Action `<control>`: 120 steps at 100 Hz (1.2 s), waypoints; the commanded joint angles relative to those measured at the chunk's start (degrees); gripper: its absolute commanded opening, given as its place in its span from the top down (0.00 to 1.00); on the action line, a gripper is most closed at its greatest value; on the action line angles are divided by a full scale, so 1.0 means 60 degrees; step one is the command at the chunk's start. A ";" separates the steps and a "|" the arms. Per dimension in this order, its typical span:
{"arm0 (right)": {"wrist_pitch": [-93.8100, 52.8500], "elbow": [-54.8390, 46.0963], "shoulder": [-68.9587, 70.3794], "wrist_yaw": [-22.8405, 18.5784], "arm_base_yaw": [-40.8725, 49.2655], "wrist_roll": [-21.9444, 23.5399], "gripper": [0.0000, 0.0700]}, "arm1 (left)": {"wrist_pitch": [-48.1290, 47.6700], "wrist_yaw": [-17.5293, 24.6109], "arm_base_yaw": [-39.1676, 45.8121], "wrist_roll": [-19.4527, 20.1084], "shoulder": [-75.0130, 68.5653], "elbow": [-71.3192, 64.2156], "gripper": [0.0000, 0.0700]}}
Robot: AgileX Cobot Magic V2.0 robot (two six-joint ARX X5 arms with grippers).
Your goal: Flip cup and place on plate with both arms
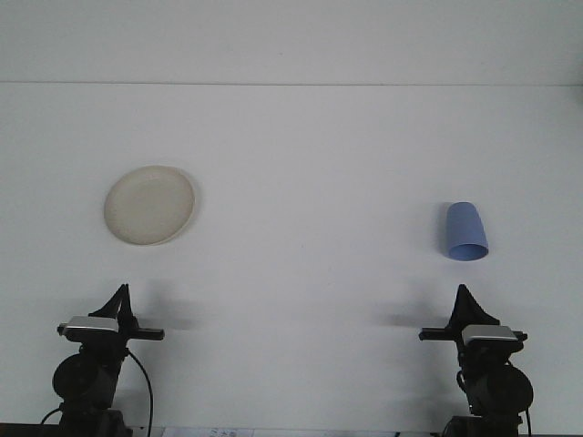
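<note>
A small blue plastic cup [466, 232] lies on its side on the white desk [310, 182], just beyond the right gripper [463, 296]; its finger state seems unreadable.

Table [310, 182] seemingly bare between plate [149, 205] and cup [466, 232].

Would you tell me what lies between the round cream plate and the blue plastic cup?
Nothing: in the front view, only bare white table separates the round cream plate from the blue plastic cup.

Robot lab bench, plain white table [301, 300], bare white wall [291, 41] behind
</note>
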 commanded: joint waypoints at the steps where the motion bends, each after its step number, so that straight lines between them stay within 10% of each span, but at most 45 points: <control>1: 0.0153 -0.0018 -0.0025 -0.0011 0.0011 0.1122 0.99 | 0.0102 -0.0015 0.0018 -0.0087 -0.0015 -0.0186 0.98; 19: 0.0353 0.0641 -0.0004 0.0222 0.0011 0.2397 1.00 | 0.0102 -0.0015 0.0018 -0.0087 -0.0015 -0.0186 0.98; 37: -0.1213 0.3330 0.1428 0.1585 0.0011 0.1144 0.97 | 0.0102 -0.0015 0.0018 -0.0087 -0.0015 -0.0186 0.98; 55: -0.2605 0.5672 0.3588 0.2218 0.0007 -0.0477 0.26 | 0.0102 -0.0015 0.0018 -0.0087 -0.0015 -0.0186 0.98; 85: -0.3402 0.6145 0.5359 0.2539 -0.0229 -0.2320 0.26 | 0.0102 -0.0015 0.0018 -0.0087 -0.0015 -0.0186 0.98; 120: -0.2364 0.5162 0.7380 0.1067 -0.1552 -0.2871 0.26 | 0.0102 -0.0015 0.0018 -0.0087 -0.0015 -0.0186 0.98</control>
